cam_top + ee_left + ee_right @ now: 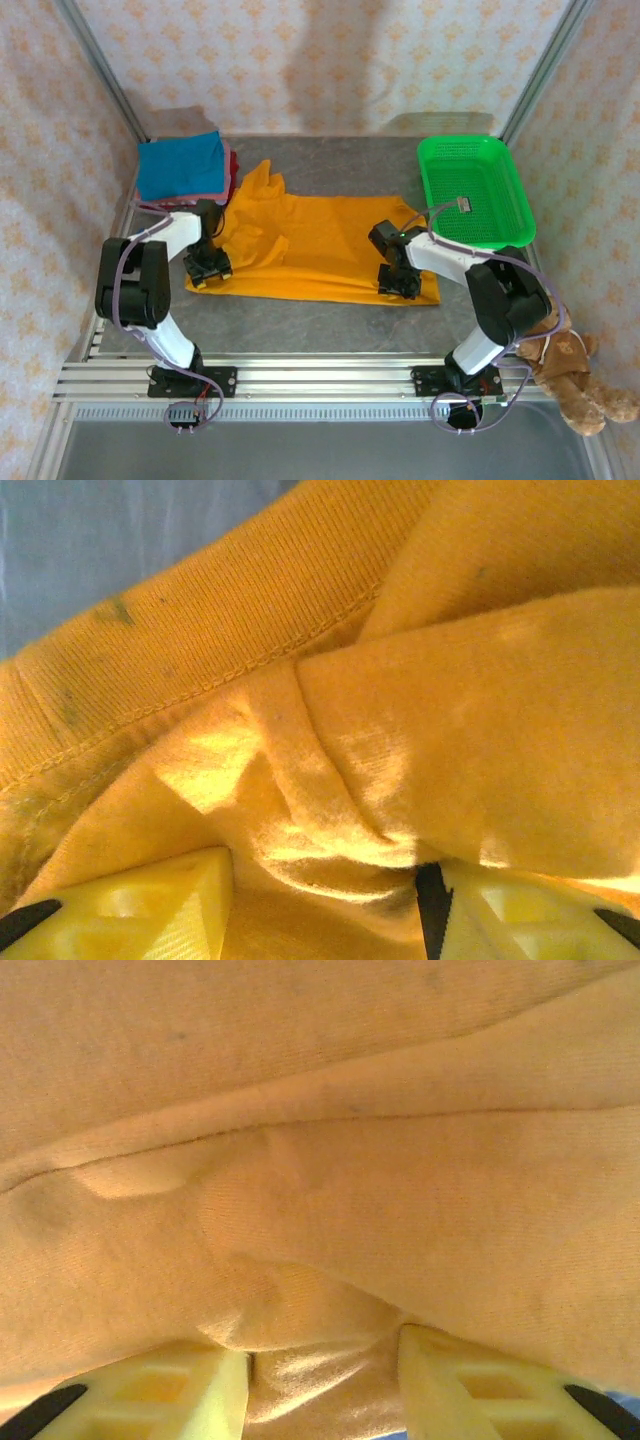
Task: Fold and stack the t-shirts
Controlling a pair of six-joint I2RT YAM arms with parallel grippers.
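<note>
The bright orange t-shirt [320,245] lies spread across the middle of the table, its left part rumpled. My left gripper [207,270] is down on its left edge by the ribbed collar [200,630]. Its yellow fingers [150,905] stand apart with a soft fold of orange cloth [330,820] between them. My right gripper [398,283] is down on the shirt's near right corner. Its fingers [470,1380] are also apart, with a bulge of orange cloth [310,1360] loose between them. A folded blue t-shirt [180,165] tops a stack at the back left, with a red and pink edge [232,165] under it.
A green mesh basket [430,195] stands at the back right, a small tag inside it. A brown teddy bear [570,375] sits off the table's near right corner. Patterned walls close in the back and both sides. Bare grey table [320,320] runs along the front.
</note>
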